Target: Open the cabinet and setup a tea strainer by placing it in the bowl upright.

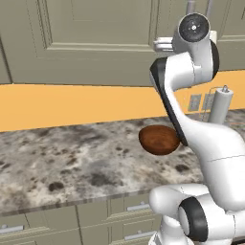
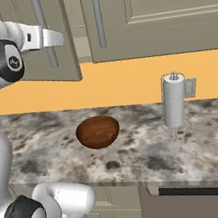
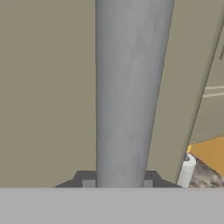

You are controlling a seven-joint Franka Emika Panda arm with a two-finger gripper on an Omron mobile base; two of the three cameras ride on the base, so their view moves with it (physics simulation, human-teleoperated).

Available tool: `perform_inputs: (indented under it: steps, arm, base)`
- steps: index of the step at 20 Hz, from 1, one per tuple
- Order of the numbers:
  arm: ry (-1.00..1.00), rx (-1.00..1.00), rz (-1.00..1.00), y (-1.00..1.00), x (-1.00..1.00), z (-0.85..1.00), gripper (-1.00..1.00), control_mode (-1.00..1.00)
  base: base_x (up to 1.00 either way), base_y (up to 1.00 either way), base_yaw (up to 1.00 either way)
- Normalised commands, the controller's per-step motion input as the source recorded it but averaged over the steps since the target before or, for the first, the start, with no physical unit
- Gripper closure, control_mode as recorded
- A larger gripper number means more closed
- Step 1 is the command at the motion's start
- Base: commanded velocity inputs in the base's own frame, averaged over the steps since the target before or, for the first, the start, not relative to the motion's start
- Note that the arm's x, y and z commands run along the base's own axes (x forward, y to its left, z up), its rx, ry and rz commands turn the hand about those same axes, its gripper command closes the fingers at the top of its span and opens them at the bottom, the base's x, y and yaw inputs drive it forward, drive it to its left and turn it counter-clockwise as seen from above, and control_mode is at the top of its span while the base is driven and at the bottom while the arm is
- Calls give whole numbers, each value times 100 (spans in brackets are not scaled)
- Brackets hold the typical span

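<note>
I see my gripper [image 3: 118, 183] clamped on the cabinet handle [image 3: 127, 87], with the cabinet [image 2: 33, 43] door swung slightly ajar. Below, the bowl [image 2: 97, 131] sits on the counter [image 2: 139, 151]; the paper-towel roll [image 2: 173, 100] stands well right of it.

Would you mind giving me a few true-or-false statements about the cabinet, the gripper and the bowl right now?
1. The gripper is shut on the cabinet handle. True.
2. The cabinet door is fully closed. False: it stands slightly ajar.
3. The bowl sits on the counter. True.
4. A tea strainer lies in the bowl. False: the bowl looks empty.
5. The paper towel roll has tipped over. False: it stands upright.
</note>
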Motion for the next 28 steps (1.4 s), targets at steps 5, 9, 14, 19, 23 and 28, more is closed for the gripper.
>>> perform_inputs:
  steps: [5, 9, 14, 19, 23, 28]
  arm:
    - [6, -13, -10, 95, -99, -11, 100, -100]
    - [4, -12, 0, 100, -100, -26, 100, -100]
    - [0, -4, 0, 100, -96, -6, 100, -100]
    - [0, -2, -4, 100, -70, 0, 100, -100]
    - [0, -3, -11, 92, -26, 0, 100, -100]
    - [0, 0, -7, 60, -7, 0, -100, -100]
  base:
    - [0, 0, 0]
    - [0, 0, 0]
    - [0, 0, 0]
    - [0, 0, 0]
    - [0, 0, 0]
    - [0, 0, 0]
